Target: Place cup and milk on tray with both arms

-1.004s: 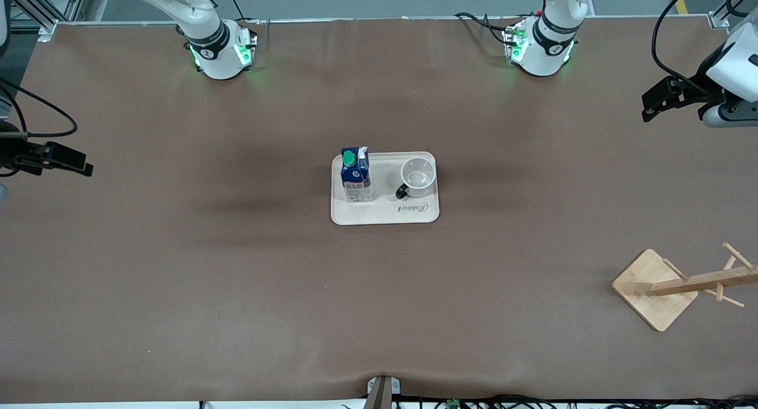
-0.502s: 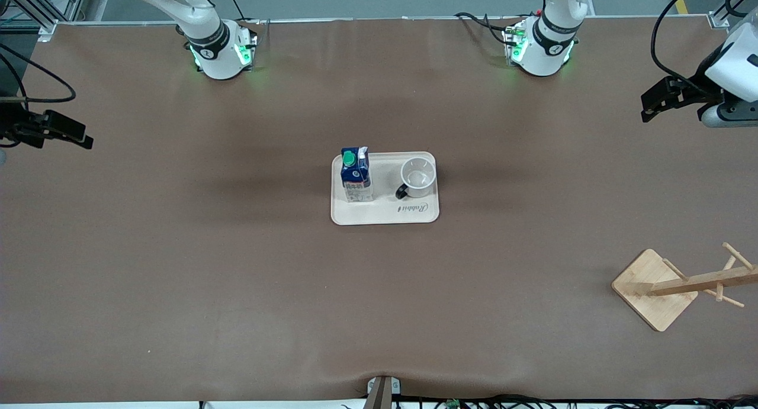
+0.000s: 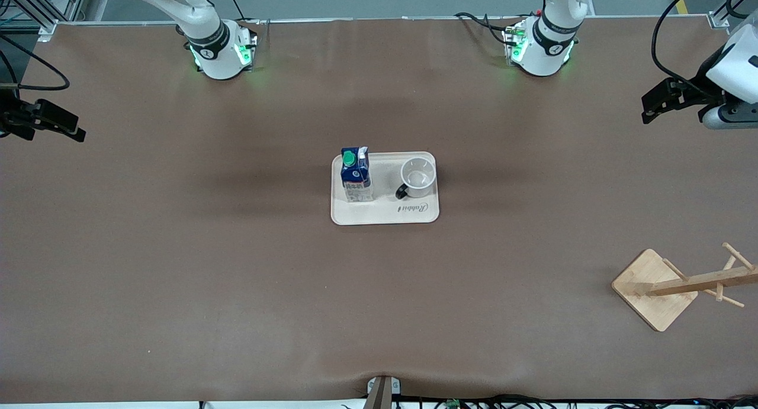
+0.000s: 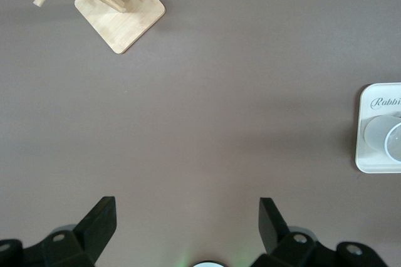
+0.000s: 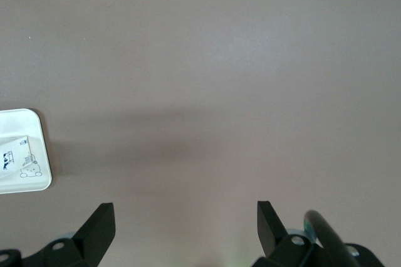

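Looking at the tray [image 3: 385,215], I see the milk [image 3: 356,178] and cup [image 3: 418,177] both standing on it, so nothing looks left. My left gripper [image 3: 657,104] hangs wide and empty over its end of the surface [image 3: 237,279], right gripper [image 3: 56,122] likewise.

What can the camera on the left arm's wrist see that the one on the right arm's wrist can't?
Only the left wrist view shows the square wooden rack base with its pegs, and the white cup's rim on the flat cream tray. Only the right wrist view shows the pale carton of milk on that tray. Both show a tray corner, the brown table, and their own open, empty grippers: left gripper, right gripper.
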Available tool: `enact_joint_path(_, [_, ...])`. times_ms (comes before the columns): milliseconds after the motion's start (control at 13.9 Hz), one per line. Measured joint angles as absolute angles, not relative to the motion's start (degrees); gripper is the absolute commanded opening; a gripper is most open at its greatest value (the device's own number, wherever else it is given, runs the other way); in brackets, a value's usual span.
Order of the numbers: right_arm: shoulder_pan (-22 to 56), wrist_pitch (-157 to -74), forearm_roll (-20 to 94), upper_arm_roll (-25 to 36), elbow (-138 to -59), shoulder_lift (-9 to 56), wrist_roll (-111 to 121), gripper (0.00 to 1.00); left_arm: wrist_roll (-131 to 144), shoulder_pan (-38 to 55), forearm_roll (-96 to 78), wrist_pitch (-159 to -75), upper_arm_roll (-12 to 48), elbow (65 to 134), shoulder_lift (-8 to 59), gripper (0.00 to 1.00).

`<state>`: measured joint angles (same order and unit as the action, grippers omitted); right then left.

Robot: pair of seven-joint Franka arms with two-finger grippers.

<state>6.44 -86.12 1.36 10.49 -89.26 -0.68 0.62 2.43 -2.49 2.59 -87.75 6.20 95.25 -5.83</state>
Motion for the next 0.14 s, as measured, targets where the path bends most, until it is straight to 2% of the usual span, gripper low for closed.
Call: enact_joint_path(143, [6.6, -86.2, 1.4, 10.3, -89.3, -0.7, 0.6, 1.00, 2.4, -2.5, 2.6, -87.7, 6.2, 95.0, -5.6, 1.00])
